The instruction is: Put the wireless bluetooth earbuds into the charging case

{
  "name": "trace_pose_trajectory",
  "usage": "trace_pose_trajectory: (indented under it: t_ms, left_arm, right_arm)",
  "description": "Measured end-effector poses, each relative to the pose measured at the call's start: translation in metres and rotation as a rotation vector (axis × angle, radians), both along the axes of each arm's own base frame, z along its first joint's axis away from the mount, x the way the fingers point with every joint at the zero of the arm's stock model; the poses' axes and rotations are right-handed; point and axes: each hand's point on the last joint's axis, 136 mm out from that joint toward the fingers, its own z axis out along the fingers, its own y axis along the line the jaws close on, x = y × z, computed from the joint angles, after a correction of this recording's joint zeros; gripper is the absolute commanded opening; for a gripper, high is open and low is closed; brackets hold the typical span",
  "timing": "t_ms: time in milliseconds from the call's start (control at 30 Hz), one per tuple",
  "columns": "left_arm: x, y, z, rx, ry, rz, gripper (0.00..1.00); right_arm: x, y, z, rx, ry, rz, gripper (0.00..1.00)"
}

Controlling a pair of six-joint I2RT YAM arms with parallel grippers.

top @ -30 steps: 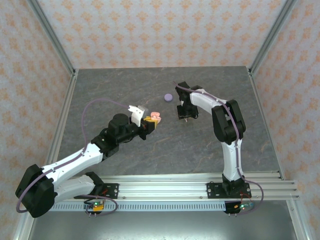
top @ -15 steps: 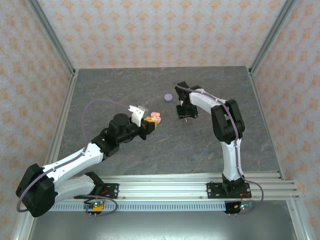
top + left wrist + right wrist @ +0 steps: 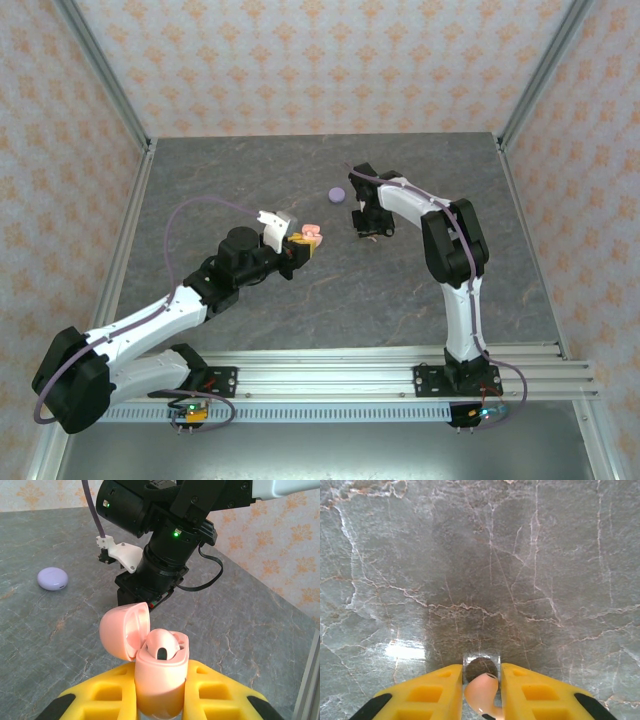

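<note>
Roughly half done: left hand (image 3: 160, 692) grips the open pink charging case (image 3: 159, 677) with one earbud (image 3: 161, 644) apparently seated inside; right hand (image 3: 481, 674) pinches the second earbud (image 3: 482, 692) between its fingers, not yet inserted.

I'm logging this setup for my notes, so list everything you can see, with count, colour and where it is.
charging case: one, pink, lid open, clamped in the left gripper
seated earbud: one, pink, sitting in the open charging case
loose earbud: one, pink, pinched in the right gripper
disc: one, pale purple, lying on the table beyond both grippers
table: one, grey marbled, under everything
walls: cream with orange pattern, around the table
left gripper: one, yellow fingers, left of centre
right gripper: one, yellow fingers, pointing down at the table right of the case
</note>
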Motion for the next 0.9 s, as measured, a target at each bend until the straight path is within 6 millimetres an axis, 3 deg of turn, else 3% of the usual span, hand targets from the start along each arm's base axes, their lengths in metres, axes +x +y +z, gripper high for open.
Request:
trace_pose_trajectory:
  t_ms: [467, 900]
  left_arm:
    - [0.0011, -0.0008, 0.001, -0.001, 0.0, 0.0, 0.15]
    - [0.002, -0.0013, 0.0004, 0.001, 0.002, 0.001, 0.15]
  right_arm:
    - [-0.0003, 0.0001, -0.0001, -0.009, -0.003, 0.003, 0.29]
    - [-0.0004, 0.0, 0.0015, -0.015, -0.003, -0.013, 0.2]
